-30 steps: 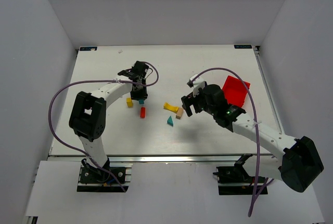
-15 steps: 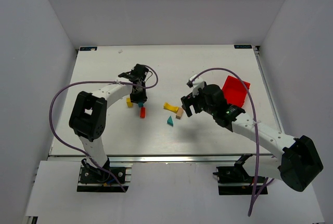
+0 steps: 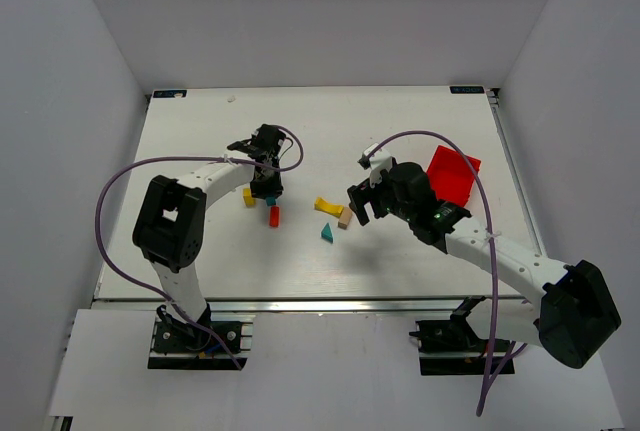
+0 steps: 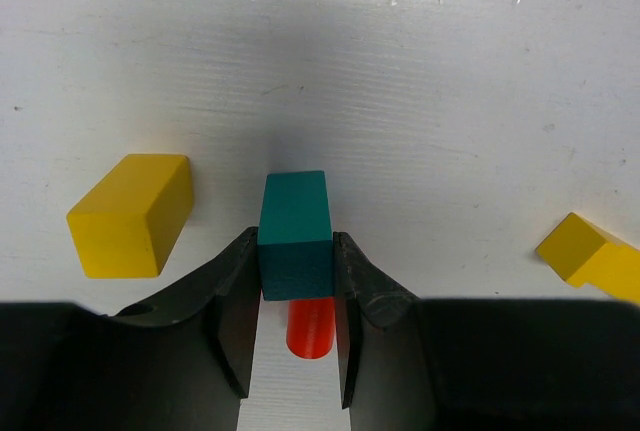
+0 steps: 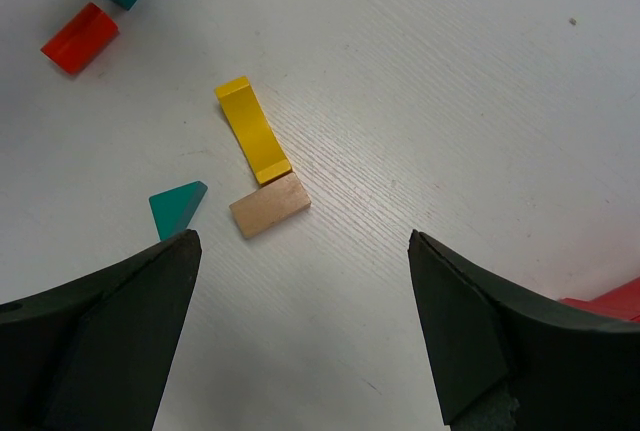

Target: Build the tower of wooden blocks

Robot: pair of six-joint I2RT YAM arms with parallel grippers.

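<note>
Wood block tower [image 3: 274, 216]: in pieces, each block lying singly on the white table [image 3: 420, 121], mid-field between the two arms. Left gripper [image 4: 295, 239] is closed on the teal cube [image 4: 294, 213]. Both fingers [image 4: 236, 296] press flat on its side faces, and the cube sits square between them. Cannot tell whether the cube rests on the table or hangs just off it. Red block [image 4: 309, 329] lies on the table on the near side of the cube, seen through the gap between the fingers. In the right wrist view the two are apart. Yellow block [image 4: 130, 214] sits just beside the cube on its left, not touching. Well apart to the right of this group is the yellow arch [image 5: 253, 129], lying flat. Plain tan block [image 5: 269, 205] lies at one end of the arch, touching or nearly so; cannot tell which. Teal triangle [image 5: 177, 207] is near the tan block, with a gap between them. Right gripper [image 5: 302, 243] has its jaws spread wide and holds nothing. In the top view it hangs above the table just beside the tan block. Red bin [image 3: 452, 175] stands farther right, past the right wrist, apart from all the blocks.
</note>
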